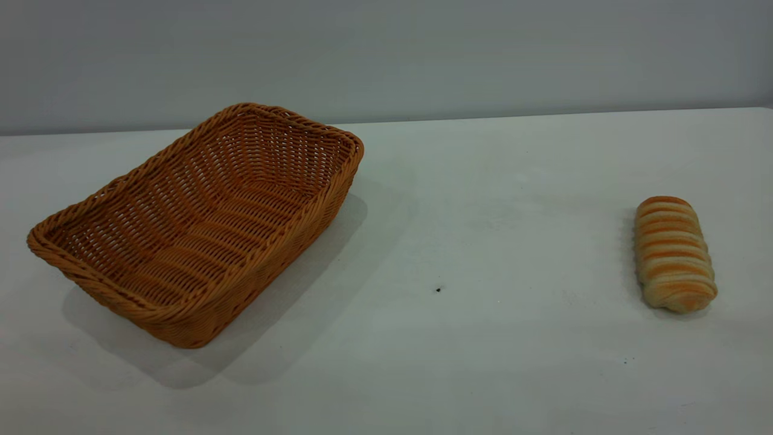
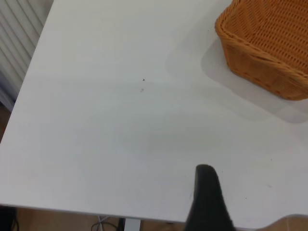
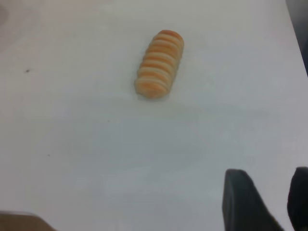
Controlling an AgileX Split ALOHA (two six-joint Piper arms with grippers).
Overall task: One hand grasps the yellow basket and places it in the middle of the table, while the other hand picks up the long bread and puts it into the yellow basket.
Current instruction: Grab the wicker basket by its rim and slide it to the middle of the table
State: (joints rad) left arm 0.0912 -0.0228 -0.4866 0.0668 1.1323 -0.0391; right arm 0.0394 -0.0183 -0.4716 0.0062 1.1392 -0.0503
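Basket [image 1: 199, 223] far left, bread [image 1: 673, 254] far right – right gripper [image 3: 264, 202] open, empty, left unclear – basket could slide when gripped.

The surface [image 1: 483, 199] lies bare between the yellow basket [image 1: 199, 223] at the left and the long bread [image 1: 673, 254] at the right, well apart, with only a tiny dark speck [image 1: 438, 290] between them. Nothing stands around the bread. The basket's open top is unblocked. The right end effector [image 3: 267, 199] hangs near the surface edge, its fingers seemingly parted.
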